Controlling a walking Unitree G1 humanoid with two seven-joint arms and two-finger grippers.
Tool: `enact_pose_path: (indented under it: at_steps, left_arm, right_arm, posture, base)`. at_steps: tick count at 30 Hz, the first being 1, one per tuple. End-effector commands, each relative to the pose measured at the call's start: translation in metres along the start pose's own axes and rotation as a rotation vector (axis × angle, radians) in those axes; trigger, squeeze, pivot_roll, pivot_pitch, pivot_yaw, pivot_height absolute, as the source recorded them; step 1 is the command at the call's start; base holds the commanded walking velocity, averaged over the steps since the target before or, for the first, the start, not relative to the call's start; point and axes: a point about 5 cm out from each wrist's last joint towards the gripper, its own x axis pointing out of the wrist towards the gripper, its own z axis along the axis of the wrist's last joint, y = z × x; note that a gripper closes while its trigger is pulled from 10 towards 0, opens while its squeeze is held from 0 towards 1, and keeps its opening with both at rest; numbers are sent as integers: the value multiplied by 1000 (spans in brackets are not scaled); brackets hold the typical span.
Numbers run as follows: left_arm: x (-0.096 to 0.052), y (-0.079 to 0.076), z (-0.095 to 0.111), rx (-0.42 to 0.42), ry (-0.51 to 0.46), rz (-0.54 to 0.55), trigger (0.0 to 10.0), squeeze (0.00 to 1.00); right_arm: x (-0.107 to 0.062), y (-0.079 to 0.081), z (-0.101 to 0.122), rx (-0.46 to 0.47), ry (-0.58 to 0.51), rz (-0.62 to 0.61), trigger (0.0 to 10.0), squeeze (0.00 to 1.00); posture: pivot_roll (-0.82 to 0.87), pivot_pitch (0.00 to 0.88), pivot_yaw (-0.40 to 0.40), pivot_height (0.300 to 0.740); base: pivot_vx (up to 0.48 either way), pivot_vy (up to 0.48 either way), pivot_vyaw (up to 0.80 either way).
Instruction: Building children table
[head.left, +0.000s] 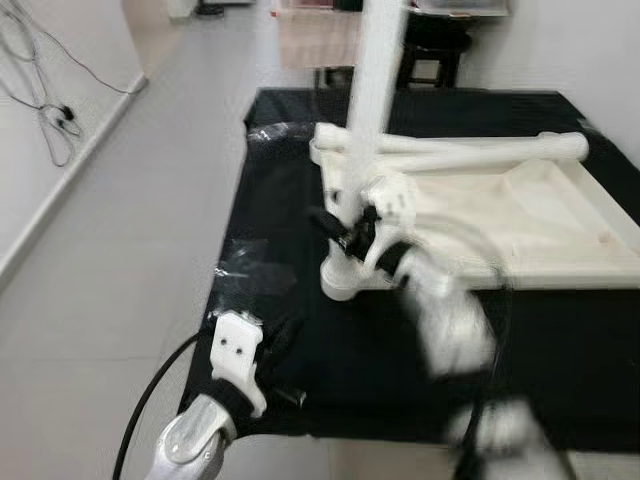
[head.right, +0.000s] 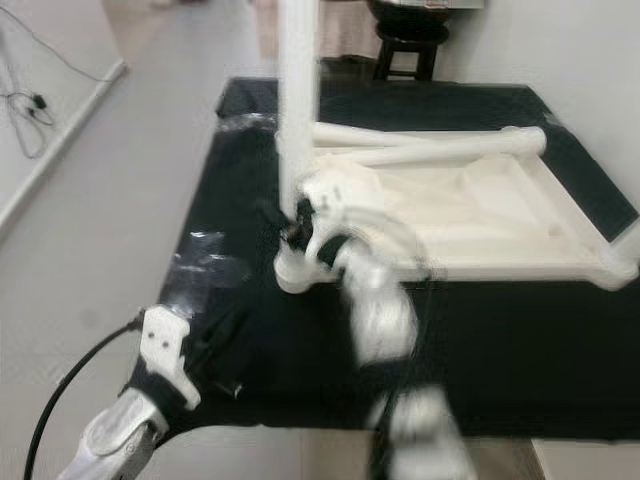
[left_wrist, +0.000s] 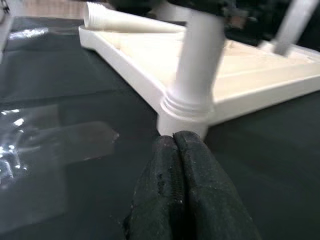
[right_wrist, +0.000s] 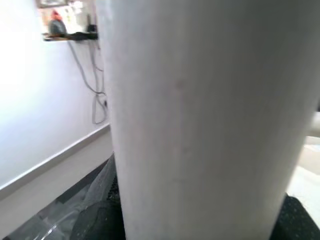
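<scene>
1. The upside-down tabletop (head.left: 520, 215) lies on a black mat (head.left: 290, 330), an upright leg (head.left: 375, 90) standing in its near-left corner socket (head.left: 345, 275) — two more legs (head.left: 470, 150) lie loose across the far side.
2. The right gripper (head.left: 355, 235) is at the upright leg low down, just above the socket; its wrist view has the leg right up against the fingers, so it looks clamped on it, though blur hides the fingertips.
3. The left gripper (left_wrist: 175, 150) hovers over the mat near the corner, fingers pressed together, holding nothing.
4. Done well, the step likely means keeping the leg plumb and turning it until the collar (left_wrist: 187, 105) seats flush — a tilt could cross the thread.
</scene>
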Motion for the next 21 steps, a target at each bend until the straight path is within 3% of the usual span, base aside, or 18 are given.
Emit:
enact_pose_path:
  at_steps: [1,4,5,6,8,9,10,11,16,17,18,19,20,21]
  left_arm:
    - [0,1,-2,1,12,-5,10000,0]
    - [1,2,-3,0,14,-7,10000,0]
    - [1,2,-3,-1,14,-8,10000,0]
    - [1,1,-3,0,13,-6,10000,0]
    - [1,1,-3,1,13,-5,10000,0]
    - [2,1,-4,2,12,-3,10000,0]
    - [2,1,-4,2,12,-3,10000,0]
    - [2,1,-4,3,12,-3,10000,0]
    - [2,2,-3,2,11,-3,10000,0]
    - [3,2,-3,0,10,-4,10000,0]
    - [3,2,-3,0,10,-4,10000,0]
    - [3,2,-3,-2,9,-5,10000,0]
    - [3,2,-3,-2,9,-5,10000,0]
    - [4,2,-3,-3,9,-6,10000,0]
  right_arm:
    - [-13,12,-45,21,214,8,0,0]
    - [-5,21,-43,-6,198,59,0,0]
    - [-2,22,-41,-21,191,63,1294,0]
    - [2,22,-40,-24,191,54,10000,0]
    - [4,21,-39,-25,192,46,10000,0]
    - [7,21,-36,-14,175,59,10000,667]
    - [7,21,-36,-14,175,59,10000,667]
    - [9,22,-32,6,156,73,10000,1000]
    - [17,28,-15,69,95,118,10000,1000]
    - [19,35,-6,83,54,219,10000,0]
    - [19,35,-6,83,54,219,10000,0]
    - [20,40,3,89,24,334,10000,0]
    - [20,40,3,89,24,334,10000,0]
    - [19,42,8,81,6,432,10000,0]
  posture:
    - [29,124,-19,740]
    - [33,117,-23,740]
    - [31,116,-23,740]
    - [33,116,-24,740]
    - [35,116,-24,740]
    - [37,115,-24,740]
    - [37,115,-24,740]
    - [39,114,-25,740]
    - [32,113,-23,740]
    - [33,113,-23,740]
    - [33,113,-23,740]
    - [34,113,-24,740]
    - [34,113,-24,740]
    - [34,111,-25,740]
  base:
    - [0,0,0]
    - [0,0,0]
    - [0,0,0]
    - [0,0,0]
    - [0,0,0]
    - [0,0,0]
    - [0,0,0]
    - [0,0,0]
    - [0,0,0]
    - [0,0,0]
    - [0,0,0]
    - [0,0,0]
    - [0,0,0]
    - [0,0,0]
